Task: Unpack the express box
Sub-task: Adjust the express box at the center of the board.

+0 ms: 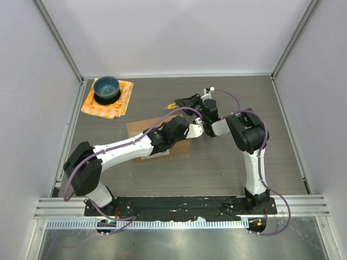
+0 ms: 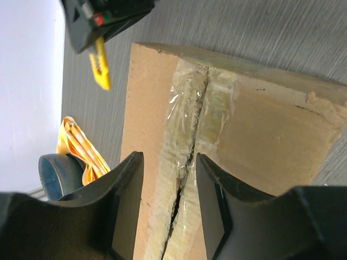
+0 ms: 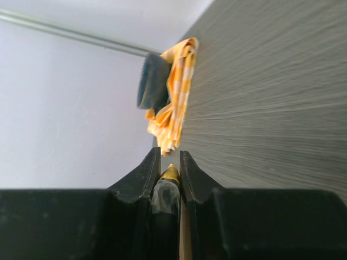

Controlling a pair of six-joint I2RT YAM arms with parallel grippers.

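The express box (image 1: pixel 139 129) lies flat near the middle of the surface (image 1: pixel 233 162), a little left of centre. Its long axis runs roughly left to right, skewed slightly so that the right end sits farther from the arm bases. The left arm lies across most of its top. In the left wrist view, clear shiny tape (image 2: pixel 217 103) runs along the top seam. A dark ragged split shows down the middle of the tape, between the two flaps.

The left gripper (image 2: pixel 165 206) hangs over that seam with its fingers (image 2: pixel 127 206) apart, one on each side of the split and nothing between them. Whether they touch the cardboard cannot be told.

Just past the box's far edge, the right gripper (image 3: pixel 167 157) has its fingers clamped on a yellow cutter (image 2: pixel 101 70). The cutter's yellow tip points away over the surface, off the box.

Beyond the box's far-left corner, and apart from it, an orange checked cloth (image 1: pixel 108 103) lies with a blue bowl (image 1: pixel 106 88) on it, close to the left wall.

Bare wood-grain surface stretches to the right of the box as far as the right arm, and along the near side up to the base rail. White walls close in the left, far and right edges.
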